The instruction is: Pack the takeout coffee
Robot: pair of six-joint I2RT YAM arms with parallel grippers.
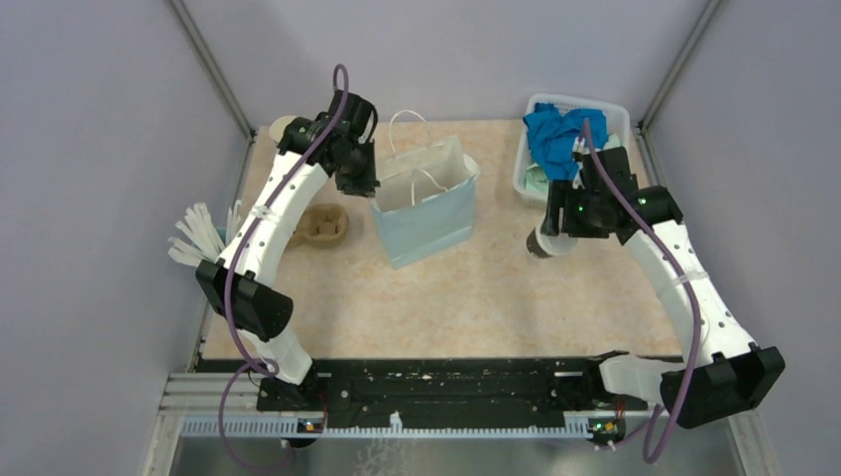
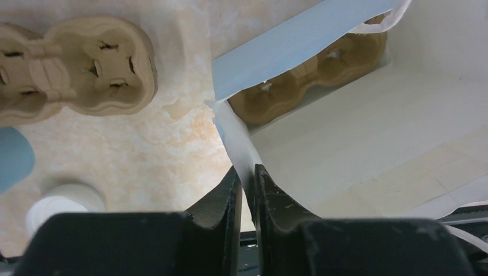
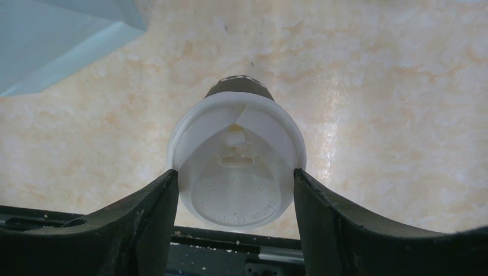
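You are looking down through the top camera from above and behind the arm bases, taking in the whole table (image 1: 496,297) from afar. The left wrist camera is peering at close range onto the rim of the blue paper bag (image 2: 299,46), sharing it and the cardboard carrier (image 2: 86,63) beside it with the top view. The right wrist camera is hanging just over the lidded cup (image 3: 236,172), which the top view is also showing.

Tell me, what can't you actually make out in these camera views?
- What the takeout coffee holds: in the right wrist view, its white lid covers it.
- What is in the bin: in the top view, the blue cloth lies over it.
- Most of the cup carrier inside the bag: in the left wrist view, the bag's blue wall hides it.
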